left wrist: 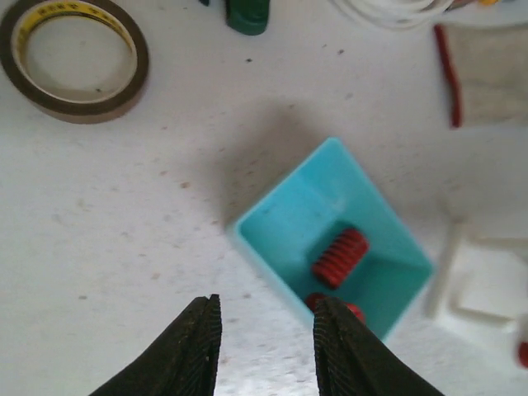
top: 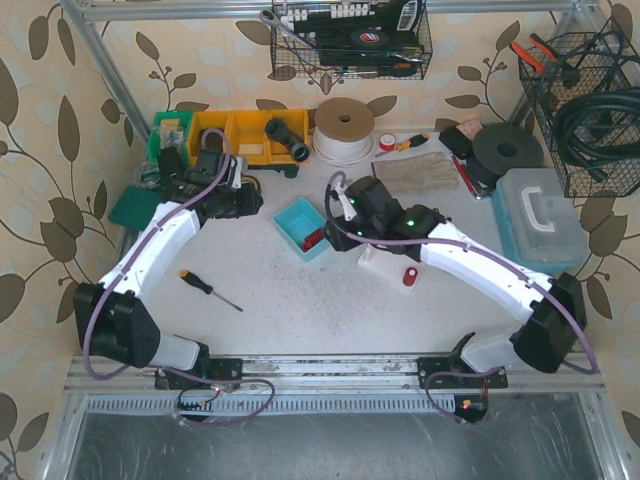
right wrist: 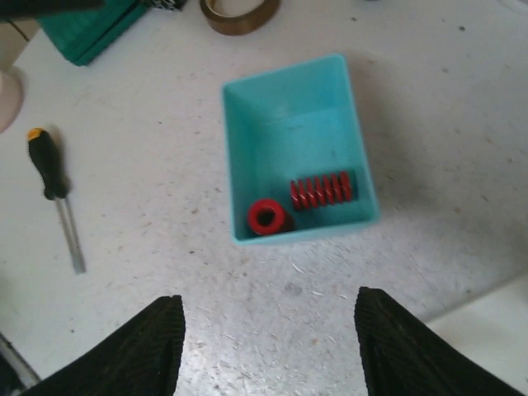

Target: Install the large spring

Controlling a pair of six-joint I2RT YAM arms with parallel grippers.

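Two red metal coil springs lie in a square turquoise plastic bin (right wrist: 236,148) just ahead of the right gripper (right wrist: 268,299), whose fingers are wide apart and empty. The longer spring (right wrist: 322,191) is on its side, the second spring (right wrist: 266,217) end-on beside it. The left gripper (left wrist: 266,304), parted and empty, has the bin ahead to its right.

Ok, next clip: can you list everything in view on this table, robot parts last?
bin: one, teal, table centre
lying spring: one, red, on its side in the bin
upright spring: one, red, on end in the bin
screwdriver: one, black and orange handle, left of the bin
tape roll: one, brown, on the table near the bin
block: one, white with a red part, right of the bin
cord spool: one, white, back centre
toolbox: one, translucent, right side
left hand: one, black, open, empty
right hand: one, black, open, empty
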